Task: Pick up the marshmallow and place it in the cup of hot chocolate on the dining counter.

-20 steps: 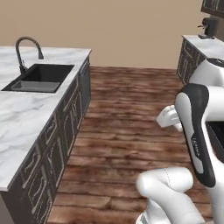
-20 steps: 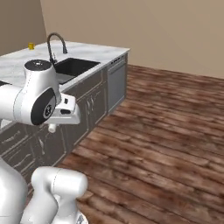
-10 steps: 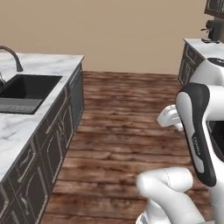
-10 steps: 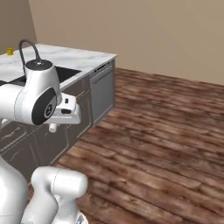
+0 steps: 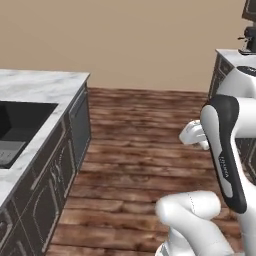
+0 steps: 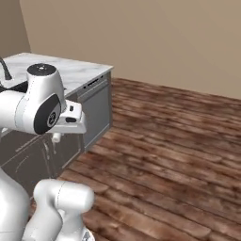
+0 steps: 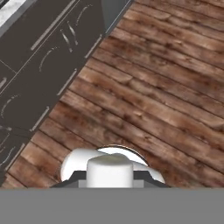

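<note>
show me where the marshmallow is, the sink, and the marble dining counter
marshmallow (image 7: 109,170), hand view, on its white front face, held between the tool's tips.
sink (image 5: 20,125), left base view, on the black basin's inner wall.
dining counter (image 5: 42,85), left base view, on bare marble beyond the sink.

I see open wood floor (image 5: 135,150) ahead, wide free lane btwn island counter (image 5: 40,85) on left and 2nd counter (image 5: 235,55) far right. Island cabinet fronts (image 7: 39,65) wall off left side; coffee machine (image 5: 248,35) sits on far counter.
</note>
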